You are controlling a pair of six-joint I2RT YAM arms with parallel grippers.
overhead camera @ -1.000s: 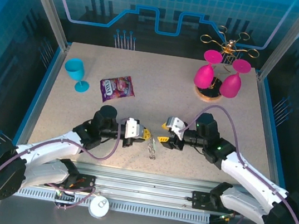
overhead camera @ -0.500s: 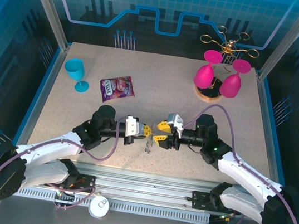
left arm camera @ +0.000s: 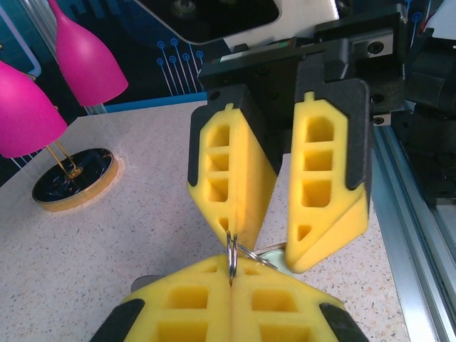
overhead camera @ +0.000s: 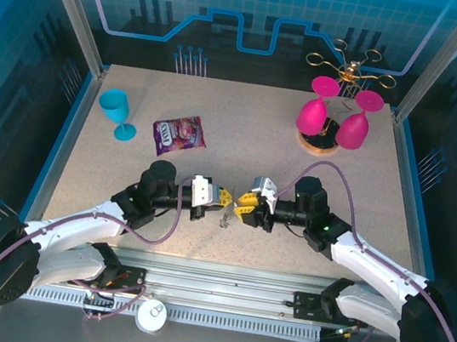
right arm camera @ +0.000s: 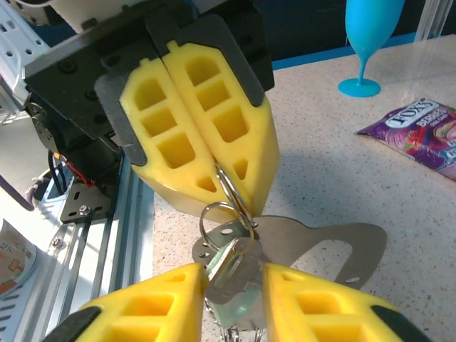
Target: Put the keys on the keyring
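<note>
Yellow fingers of the left gripper (right arm camera: 214, 167) were pressed together, pinching the wire keyring (right arm camera: 226, 214) above the table (overhead camera: 240, 151). The right gripper (right arm camera: 235, 285), jaws narrowly parted, straddled the keys (right arm camera: 231, 267) hanging from that ring.

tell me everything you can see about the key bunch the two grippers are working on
The key bunch is small, shiny silver metal: thin wire split rings with a flat key head and a pale, see-through tag hanging below. The left gripper is shut on the top ring, holding it off the table. The right gripper, partly open, has its yellow fingers either side of the key and tag. From above it hangs midway between the two grippers, near the table's front edge.
</note>
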